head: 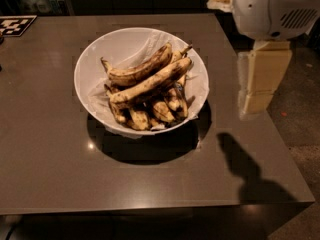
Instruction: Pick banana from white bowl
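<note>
The white bowl [95,66] stands on the dark table, left of centre, lined with crumpled white paper. The banana [150,83], long, nearly straight and pale yellow with brown mottling, lies diagonally on top of the pile. A more curved, browner banana [142,69] lies just behind it, and short blackened bananas [155,111] lie underneath. My gripper [257,100], cream-coloured, hangs from the white arm housing [275,9] at the upper right. It points down over the table's right edge, apart from the bowl and to its right.
A black-and-white marker tag [15,25] lies at the table's far left corner. The table's right edge [285,149] and front edge are close by, with floor beyond on the right. The gripper's shadow [242,166] falls on the table at front right.
</note>
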You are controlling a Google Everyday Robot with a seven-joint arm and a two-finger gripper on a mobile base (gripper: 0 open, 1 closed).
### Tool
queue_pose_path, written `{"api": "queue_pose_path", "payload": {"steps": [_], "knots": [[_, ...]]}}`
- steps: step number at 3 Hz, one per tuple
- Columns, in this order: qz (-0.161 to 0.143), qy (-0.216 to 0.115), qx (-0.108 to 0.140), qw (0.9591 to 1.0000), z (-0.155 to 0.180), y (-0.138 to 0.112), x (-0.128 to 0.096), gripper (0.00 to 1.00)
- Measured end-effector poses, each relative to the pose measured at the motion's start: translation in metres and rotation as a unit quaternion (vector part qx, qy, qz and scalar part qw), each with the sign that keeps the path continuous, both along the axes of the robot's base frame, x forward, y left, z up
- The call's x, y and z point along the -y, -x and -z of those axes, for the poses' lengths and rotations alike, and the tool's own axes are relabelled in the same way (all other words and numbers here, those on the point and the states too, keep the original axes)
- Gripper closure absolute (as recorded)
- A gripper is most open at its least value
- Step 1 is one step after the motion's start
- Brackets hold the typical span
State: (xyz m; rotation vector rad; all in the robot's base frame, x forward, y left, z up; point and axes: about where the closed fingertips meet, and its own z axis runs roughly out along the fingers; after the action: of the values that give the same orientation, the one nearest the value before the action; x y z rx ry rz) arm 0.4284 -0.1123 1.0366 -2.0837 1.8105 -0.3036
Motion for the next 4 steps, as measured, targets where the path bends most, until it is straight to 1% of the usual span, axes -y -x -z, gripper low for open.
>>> {"api": "queue_pose_path", "payload": {"steps": [1,2,3,4], "knots": [[-0.003,-0.002,0.015,0.9999,-0.011,0.004,-0.004,0.0],[-0.028,0.012,0.034,0.999,-0.015,0.007,-0.025,0.0],[-0.028,0.012,0.035,0.9989,-0.014,0.006,-0.025,0.0],[-0.057,0.039,0.026,0.9973,0.004,-0.004,-0.054,0.02]]}}
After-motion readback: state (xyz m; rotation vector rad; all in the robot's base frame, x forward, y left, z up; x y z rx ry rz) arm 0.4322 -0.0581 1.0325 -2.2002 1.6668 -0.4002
